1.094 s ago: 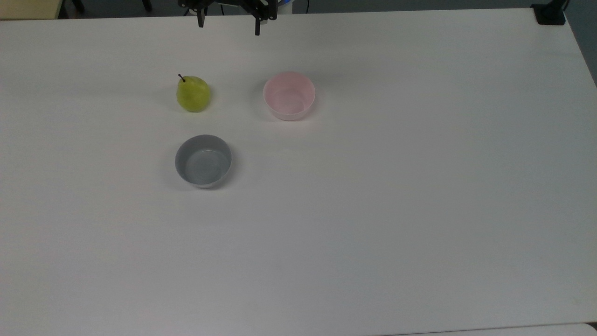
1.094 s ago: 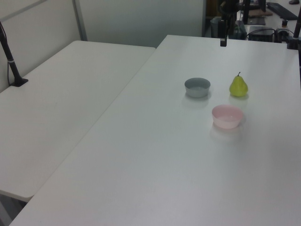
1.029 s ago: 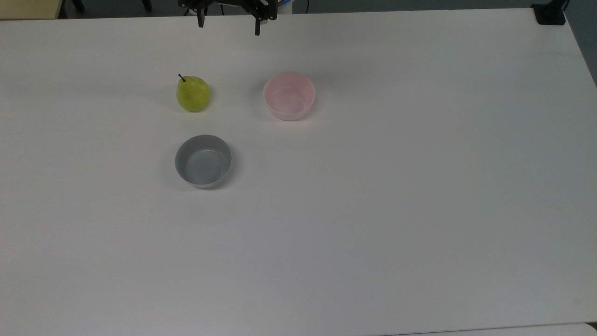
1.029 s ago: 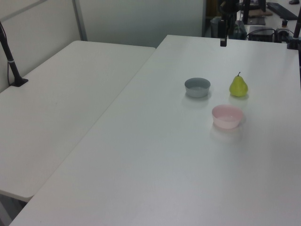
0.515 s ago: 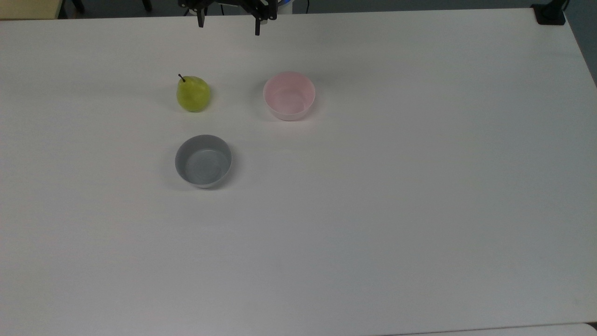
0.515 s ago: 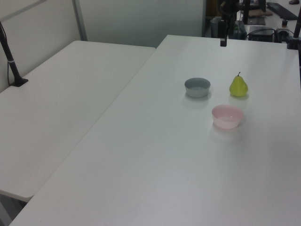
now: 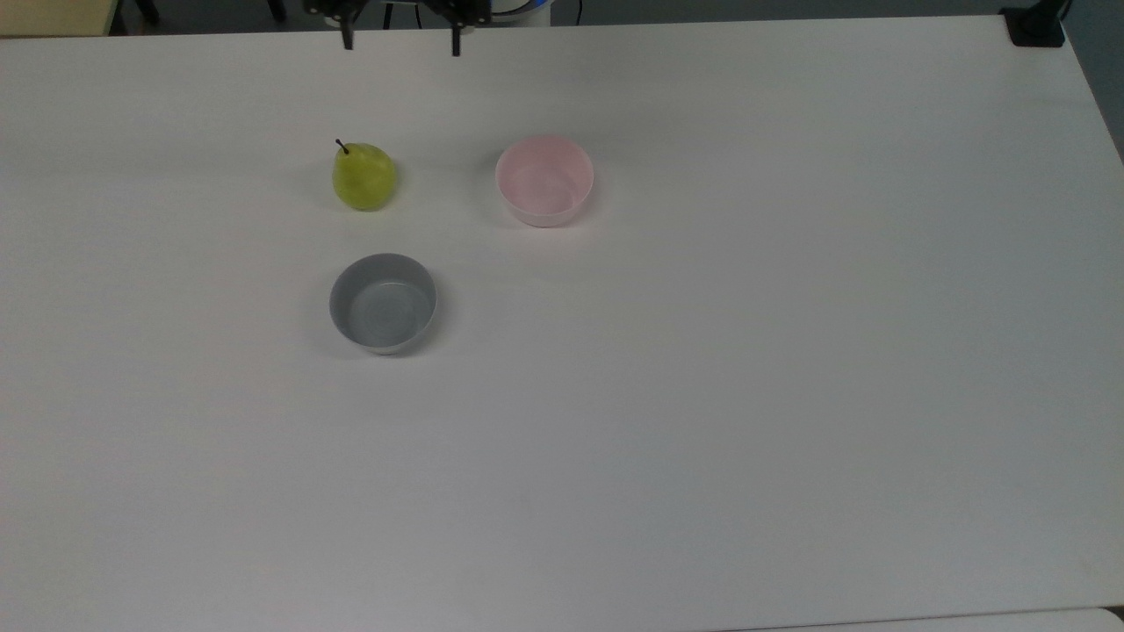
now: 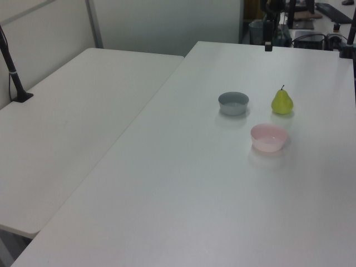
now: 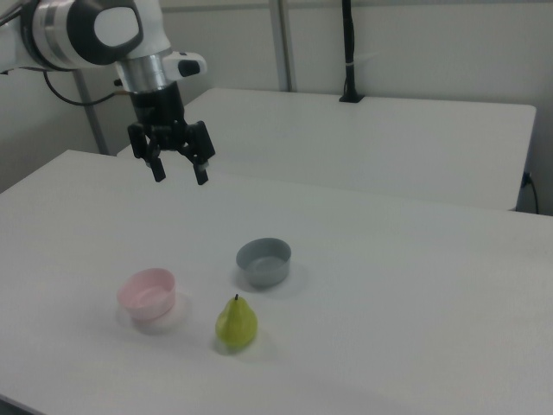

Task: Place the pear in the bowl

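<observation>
- gripper [image 7: 401, 37] shifts toward the top view's left, fingertips now closer to the frame's top edge
- in the left view, gripper [image 8: 268, 47] sits slightly further right and higher than 0.5 s ago

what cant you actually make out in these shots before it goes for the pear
- Gripper: in the top view the frame's upper edge cuts it off above the fingertips, along with the arm.
- Pear: its underside, hidden against the table in every view.
- Pink bowl: in the left view its near wall hides the inside floor.
- Grey bowl: same there.
</observation>
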{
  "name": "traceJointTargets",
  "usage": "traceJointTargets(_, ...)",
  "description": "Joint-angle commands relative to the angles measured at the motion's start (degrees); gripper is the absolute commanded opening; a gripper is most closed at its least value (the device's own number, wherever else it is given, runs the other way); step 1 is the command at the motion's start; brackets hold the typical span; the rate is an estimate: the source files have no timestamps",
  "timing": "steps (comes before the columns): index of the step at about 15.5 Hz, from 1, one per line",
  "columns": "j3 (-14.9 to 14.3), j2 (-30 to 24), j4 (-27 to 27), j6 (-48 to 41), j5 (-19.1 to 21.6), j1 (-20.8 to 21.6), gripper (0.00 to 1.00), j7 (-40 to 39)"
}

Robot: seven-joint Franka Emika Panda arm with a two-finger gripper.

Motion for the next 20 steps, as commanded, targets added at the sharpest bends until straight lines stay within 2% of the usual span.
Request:
traceJointTargets(1, -0.21, -2.92, -6.08, 3.21, 0.65, -3.7, 1.0, -7.43)
traceJointTargets(3, -0.21, -3.97, -9.68, 5.58, 0.65, -5.46, 1.0, -9.45)
traceJointTargets(6, -0.3, -4.94, -16.01, 9.18, 0.56, -8.1, 1.0, -17.0)
traceJointTargets(13, -0.47, -3.01, -28.93, 22.8, -2.95, -9.51, 1.0, -18.25)
traceJointTargets(20, -0.47, 4.46, -30.18, 30.98, -4.71, -10.74, 1.0, -18.16)
